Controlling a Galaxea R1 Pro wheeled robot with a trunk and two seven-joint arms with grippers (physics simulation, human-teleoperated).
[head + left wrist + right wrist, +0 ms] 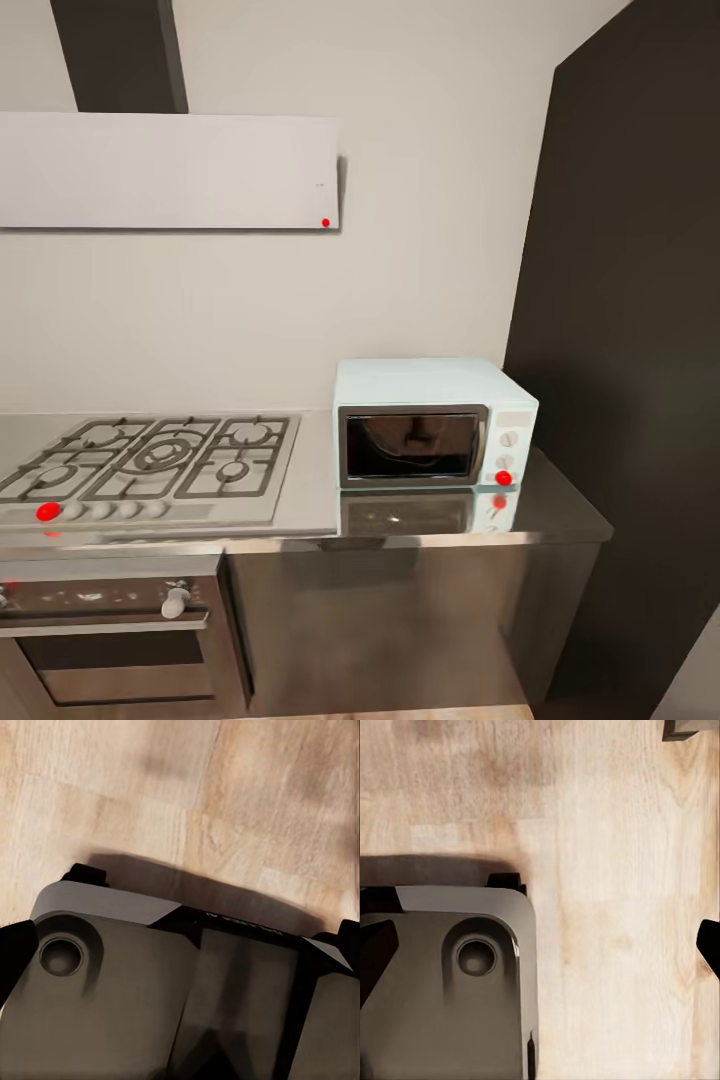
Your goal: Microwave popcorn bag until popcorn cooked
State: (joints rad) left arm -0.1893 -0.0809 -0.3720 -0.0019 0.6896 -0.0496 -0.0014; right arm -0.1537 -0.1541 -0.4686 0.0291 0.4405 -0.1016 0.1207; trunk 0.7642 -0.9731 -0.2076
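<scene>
The pale mint-blue microwave [432,425] stands on the grey countertop [560,508] against the wall, its dark glass door closed and a red light [503,478] lit under two white knobs. The popcorn bag and the popcorn are out of view. My left gripper [180,960] hangs low over my own grey base [112,982], open, with one dark fingertip at each side edge of the left wrist view and nothing between them. My right gripper [540,960] is likewise open and empty above the base [442,982] and the wooden floor [615,907].
A steel gas hob [150,465] with a red knob lies left of the microwave, over a steel oven [110,630]. A white extractor hood [165,170] hangs above. A tall dark panel [630,350] closes the right side. Glossy cabinets [400,630] sit under the countertop.
</scene>
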